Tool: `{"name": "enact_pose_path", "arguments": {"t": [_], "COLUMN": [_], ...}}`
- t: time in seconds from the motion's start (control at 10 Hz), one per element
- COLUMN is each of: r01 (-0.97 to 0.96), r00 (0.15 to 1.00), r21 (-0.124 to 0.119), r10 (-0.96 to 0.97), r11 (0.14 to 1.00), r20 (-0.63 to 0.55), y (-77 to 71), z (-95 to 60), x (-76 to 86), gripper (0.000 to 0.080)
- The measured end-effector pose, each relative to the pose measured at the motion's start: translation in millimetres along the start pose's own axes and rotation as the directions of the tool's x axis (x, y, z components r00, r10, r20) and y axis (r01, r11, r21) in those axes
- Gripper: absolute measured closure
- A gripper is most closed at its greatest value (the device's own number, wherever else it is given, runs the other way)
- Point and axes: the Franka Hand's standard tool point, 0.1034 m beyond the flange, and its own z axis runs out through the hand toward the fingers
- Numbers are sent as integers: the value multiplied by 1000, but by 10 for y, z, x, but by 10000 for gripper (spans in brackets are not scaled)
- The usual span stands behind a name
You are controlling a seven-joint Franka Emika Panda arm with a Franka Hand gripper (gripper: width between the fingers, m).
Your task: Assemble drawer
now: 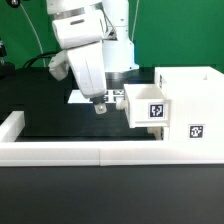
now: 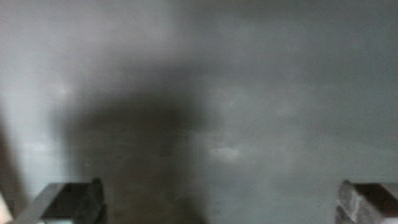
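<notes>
The drawer casing (image 1: pixel 190 110) is standing on the counter (image 1: pixel 60 110) against the border rail (image 1: pixel 60 152); its tray (image 1: pixel 150 103) is sticking halfway out. Your fingers (image 1: pixel 100 108) are hovering released, empty, beside that tray; you're likely pushing it home next.

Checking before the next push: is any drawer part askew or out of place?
One tray sticks out of the casing toward the exterior view's left, not yet flush. The gripper hangs open beside it, holding nothing. Nothing looks damaged.
</notes>
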Motion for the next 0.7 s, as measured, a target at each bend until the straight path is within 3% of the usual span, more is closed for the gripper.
{"name": "enact_pose_path", "arguments": {"t": [0.7], "r01": [-100], "r00": [995], "r21": [14], "r10": [101], "r11": [995], "r20": [-14], "y": [40], "z": [88], "x": [451], "gripper": [150]}}
